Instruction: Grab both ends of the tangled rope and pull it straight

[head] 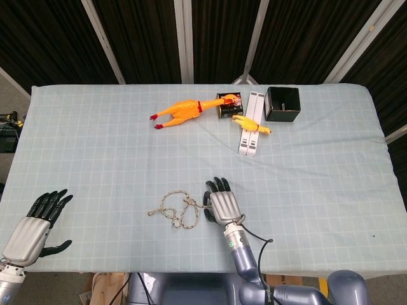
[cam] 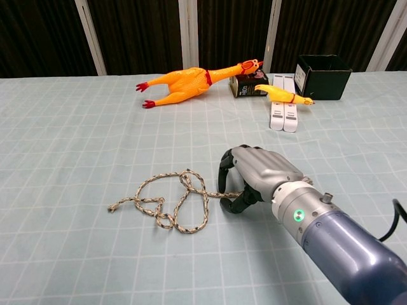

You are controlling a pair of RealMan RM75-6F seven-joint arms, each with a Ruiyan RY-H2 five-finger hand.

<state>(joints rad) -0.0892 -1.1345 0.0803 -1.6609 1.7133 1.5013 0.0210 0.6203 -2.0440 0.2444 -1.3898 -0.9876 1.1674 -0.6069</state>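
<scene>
The tangled rope [head: 175,208] [cam: 168,200] lies in loose loops on the pale checked cloth, near the table's front edge. Its left end [cam: 111,207] lies free. My right hand [head: 222,204] [cam: 257,171] hovers low over the rope's right end, with the fingers curved down and the thumb below. The rope end runs in between thumb and fingers, which still stand apart. The rope lies flat on the cloth. My left hand [head: 35,227] is far off at the front left corner, fingers spread and holding nothing. It shows in the head view only.
At the back of the table lie a large rubber chicken [head: 181,111] [cam: 184,81], a small one [head: 251,124] [cam: 283,94] across two white bars [head: 254,101] [cam: 283,114], a dark tin [head: 227,105] and a black box [head: 282,103] [cam: 323,75].
</scene>
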